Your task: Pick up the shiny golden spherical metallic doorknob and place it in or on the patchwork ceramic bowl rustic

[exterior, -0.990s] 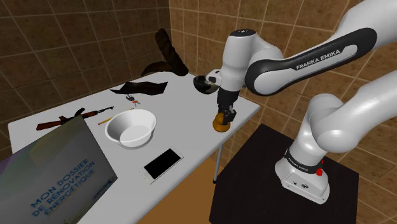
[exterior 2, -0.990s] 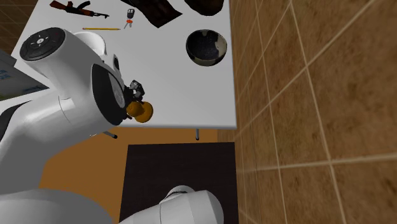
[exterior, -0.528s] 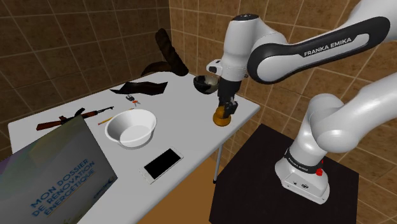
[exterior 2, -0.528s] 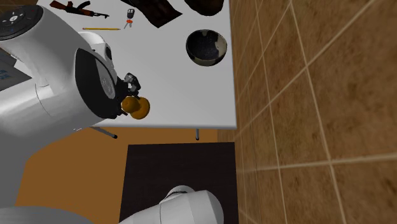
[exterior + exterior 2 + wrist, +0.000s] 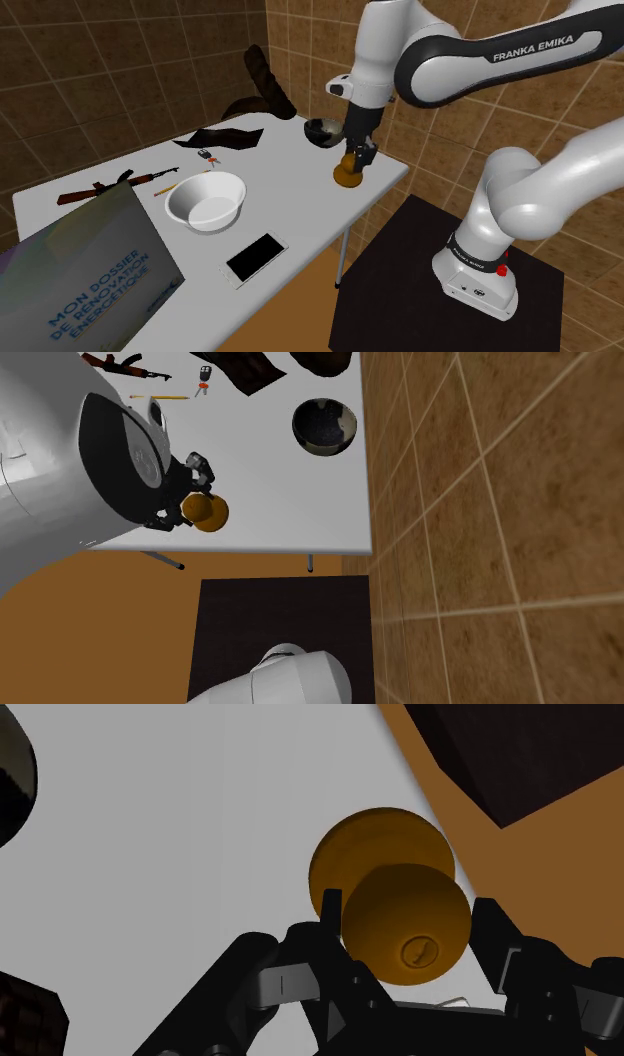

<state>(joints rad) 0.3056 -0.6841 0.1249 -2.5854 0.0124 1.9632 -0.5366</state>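
Now the black gripper (image 5: 408,919) is squeezed tight on the golden doorknob (image 5: 206,511), near the edge of the white table (image 5: 290,190). A dark bowl (image 5: 324,427) sits close by.

Carried the golden doorknob (image 5: 349,176), clasped in the tool (image 5: 357,158), a little up the shoulder view toward the dark bowl (image 5: 321,130) over the last second. Shifted it leftward in the second exterior view. Swung the arm (image 5: 470,65) higher.

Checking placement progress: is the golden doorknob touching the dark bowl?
Apart. The second exterior view shows bare white table between the doorknob and the dark bowl.
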